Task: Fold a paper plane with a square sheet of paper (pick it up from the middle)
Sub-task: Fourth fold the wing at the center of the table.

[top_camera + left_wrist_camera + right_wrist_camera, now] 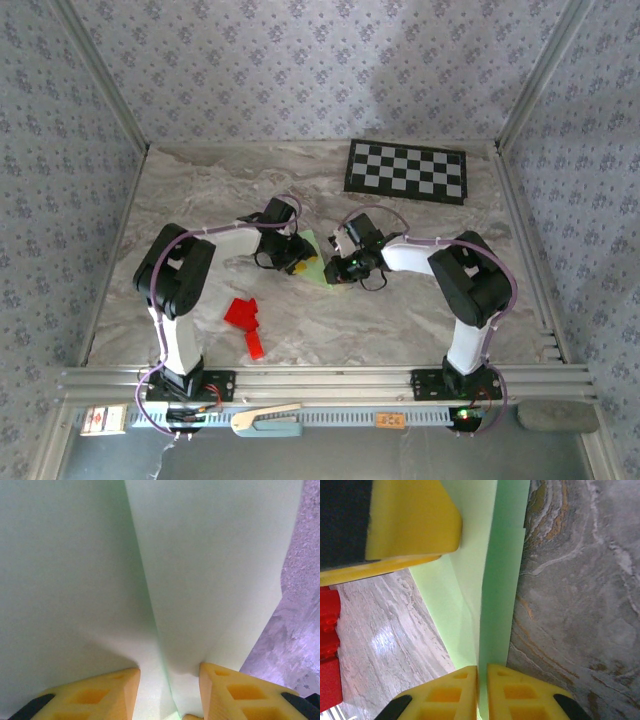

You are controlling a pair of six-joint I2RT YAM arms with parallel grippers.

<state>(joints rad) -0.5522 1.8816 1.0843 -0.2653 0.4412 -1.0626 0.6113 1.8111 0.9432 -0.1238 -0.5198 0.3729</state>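
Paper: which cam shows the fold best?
Left wrist: the paper is close up, its crease running down into the left pincer. Right wrist shows its folded edge; top shows a small green patch.

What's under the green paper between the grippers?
Marbled tabletop shows along both sides of the folded green paper; the part directly beneath is covered, so anything there can't be seen.

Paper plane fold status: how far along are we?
Done: the pale green paper sheet carries at least one long fold, its layers overlapping. In hand: the right gripper is shut on its folded edge; the left gripper is open, straddling a raised flap. Left: no pointed dart shape visible yet, so further folds likely remain.
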